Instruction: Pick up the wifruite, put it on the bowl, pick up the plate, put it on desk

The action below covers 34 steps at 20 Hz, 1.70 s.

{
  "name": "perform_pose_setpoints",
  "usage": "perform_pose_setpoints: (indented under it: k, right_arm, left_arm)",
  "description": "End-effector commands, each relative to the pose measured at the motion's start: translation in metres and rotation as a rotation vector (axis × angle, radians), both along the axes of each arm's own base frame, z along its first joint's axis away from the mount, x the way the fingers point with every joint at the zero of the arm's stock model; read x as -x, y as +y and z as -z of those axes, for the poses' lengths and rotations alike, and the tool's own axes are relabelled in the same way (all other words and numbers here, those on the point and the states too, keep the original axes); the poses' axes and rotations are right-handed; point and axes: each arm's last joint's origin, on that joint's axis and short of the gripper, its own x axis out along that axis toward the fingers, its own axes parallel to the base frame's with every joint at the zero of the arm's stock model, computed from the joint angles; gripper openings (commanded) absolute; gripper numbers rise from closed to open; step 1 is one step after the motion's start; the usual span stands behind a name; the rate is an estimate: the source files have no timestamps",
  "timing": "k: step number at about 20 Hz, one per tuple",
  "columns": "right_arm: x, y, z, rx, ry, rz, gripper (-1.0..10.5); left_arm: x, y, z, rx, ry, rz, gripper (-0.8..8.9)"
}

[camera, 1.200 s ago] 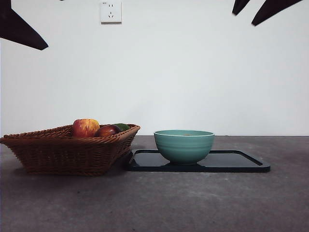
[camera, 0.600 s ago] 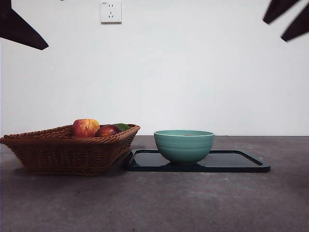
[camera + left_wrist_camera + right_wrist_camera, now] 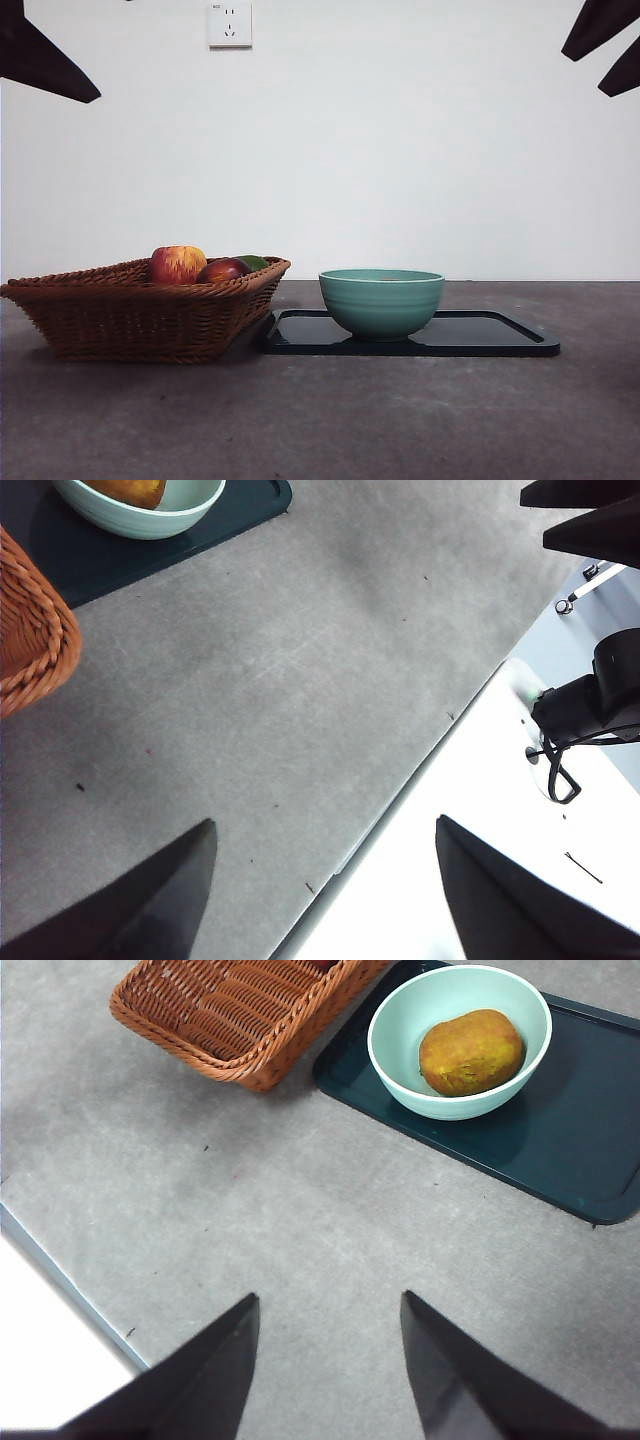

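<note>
Resting inside the deep round teal-green bowl is the oval brownish-orange wifruite, lying on the bowl's pale inner floor with its matte skin turned up to my right wrist camera. The bowl stands on a flat dark rectangular tray, toward the end nearest the woven brown wicker basket, which sits just beside the tray on the broad dark grey matte desk. From the front, a red-yellow streaked apple and a dark red fruit show above the basket's rim, with something green behind them that I cannot make out. My right gripper hangs high above the bare desk, well apart from the bowl, its two black jaws partly open and holding nothing. My left gripper also hangs high, over the desk's edge, its jaws likewise partly open and empty. On the white wall behind is a white power socket.
</note>
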Motion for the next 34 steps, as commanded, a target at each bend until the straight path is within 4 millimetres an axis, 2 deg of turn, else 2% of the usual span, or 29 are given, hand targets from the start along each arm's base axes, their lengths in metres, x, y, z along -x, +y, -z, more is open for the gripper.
perform_pose_setpoints:
  k: [1,9,14,18,21,24,29,34]
  right_arm:
    - [-0.001,0.002,-0.001,-0.002,-0.009,-0.013,2.2]
    - [-0.001,0.002,-0.001,-0.002,-0.009,-0.013,2.2]
    - [-0.001,0.002,-0.001,-0.002,-0.01,-0.013,2.2]
    - [-0.001,0.002,-0.001,-0.003,-0.01,-0.013,2.2]
    - [-0.001,0.002,-0.001,-0.004,-0.009,-0.015,2.2]
    - [0.001,0.003,-0.002,-0.048,0.018,-0.047,2.2]
    - [0.011,-0.003,-0.013,-0.129,0.019,-0.017,2.2]
    - [0.034,-0.015,-0.031,-0.258,-0.014,0.007,2.2]
  left_arm:
    - [-0.001,-0.002,-0.002,0.003,-0.017,0.014,3.48]
    - [-0.003,-0.003,-0.005,0.026,-0.034,0.002,3.4]
    - [-0.018,-0.011,-0.026,0.068,-0.113,-0.073,3.43]
    - [-0.047,-0.027,-0.048,0.048,-0.145,-0.078,3.43]
    - [-0.081,-0.049,-0.057,0.02,-0.162,-0.051,3.43]
    - [-0.116,-0.074,-0.058,-0.018,-0.173,-0.032,3.43]
    - [-0.164,-0.116,-0.039,-0.099,-0.179,-0.009,3.43]
    - [-0.193,-0.152,-0.008,-0.254,-0.291,0.012,3.43]
